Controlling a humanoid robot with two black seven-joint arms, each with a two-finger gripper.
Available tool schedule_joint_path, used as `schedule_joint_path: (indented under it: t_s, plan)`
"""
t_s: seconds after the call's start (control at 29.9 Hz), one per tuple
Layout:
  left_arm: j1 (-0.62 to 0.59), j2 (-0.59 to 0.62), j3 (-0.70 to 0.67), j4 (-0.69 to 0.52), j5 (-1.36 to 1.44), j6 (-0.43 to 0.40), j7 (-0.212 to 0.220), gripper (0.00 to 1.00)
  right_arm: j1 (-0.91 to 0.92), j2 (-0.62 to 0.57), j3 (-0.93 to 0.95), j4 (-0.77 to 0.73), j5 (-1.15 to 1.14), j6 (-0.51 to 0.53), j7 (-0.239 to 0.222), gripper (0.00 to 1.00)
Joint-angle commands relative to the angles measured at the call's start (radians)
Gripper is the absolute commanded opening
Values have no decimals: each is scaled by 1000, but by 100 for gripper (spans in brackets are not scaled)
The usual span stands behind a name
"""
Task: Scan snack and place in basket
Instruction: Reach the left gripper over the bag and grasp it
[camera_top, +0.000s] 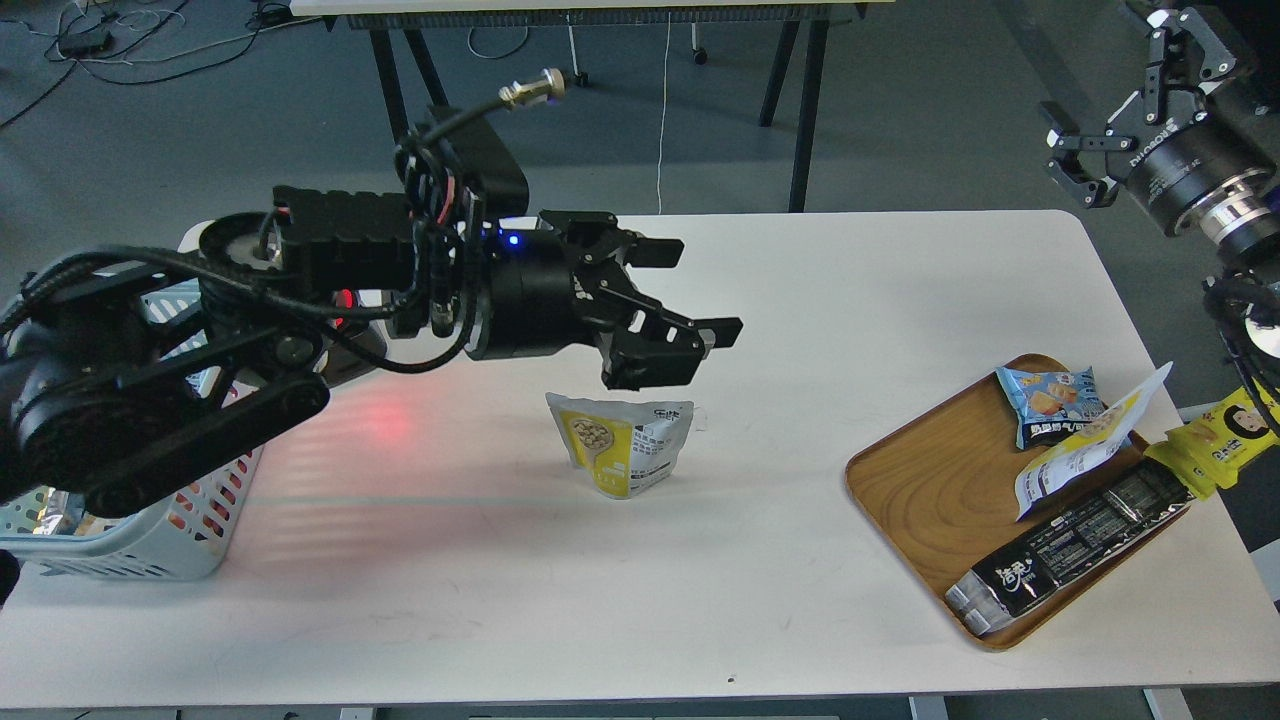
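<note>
Hovering over the middle of the white table (420, 560), my left gripper (690, 295) is reaching in from the left with its two fingers spread wide and nothing between them. Directly below and slightly left of those fingertips, the snack (620, 440) is standing upright on the tabletop, clear of the gripper, showing its yellow face with the round nut picture and part of its grey-white printed side. Behind my left arm, at the table's left edge, the basket (150, 560) is sitting largely hidden by the arm. Well apart on the right, the wooden tray (930, 500) is carrying a long black packet (1080, 545), another yellow and white pouch (1085, 440) and a small blue packet (1050, 400). Off beyond the table's top right corner, my right gripper (1110, 110) is hanging with its fingers parted, gripping nothing.
</note>
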Motion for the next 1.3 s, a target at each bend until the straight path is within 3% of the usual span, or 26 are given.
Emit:
schedule_joint_path:
  t_s: [0.0, 0.27, 0.5, 0.6, 0.7, 0.8, 1.04, 1.17, 1.27]
  plan:
    - [51, -13, 69, 6, 165, 0, 1, 88, 0, -6, 1, 0, -2, 8, 0, 99]
    - [56, -1, 124, 69, 276, 0, -22, 81, -4, 4, -10, 6, -8, 11, 0, 99]
    - [58, -1, 192, 107, 276, 0, -55, 63, 11, 15, -10, 12, -13, 11, 0, 99]
    - [56, -14, 205, 147, 276, 0, -55, 52, 9, 15, -7, 14, -13, 11, 0, 99]
    - [58, -19, 205, 166, 276, 0, -55, 26, 8, 15, -4, 14, -13, 11, 0, 99]
    - [58, -16, 204, 170, 276, 0, -58, 13, 8, 13, -2, 11, -13, 9, 0, 99]
    - [52, -5, 190, 166, 276, 0, -91, 1, 9, 15, -1, 11, -13, 8, 0, 99]
    - [49, 11, 175, 155, 276, 0, -98, 0, 12, 15, 1, 11, -13, 8, 0, 99]
    - [53, 56, 150, 117, 276, 0, -135, 0, 15, 13, 1, 11, -13, 9, 0, 99]
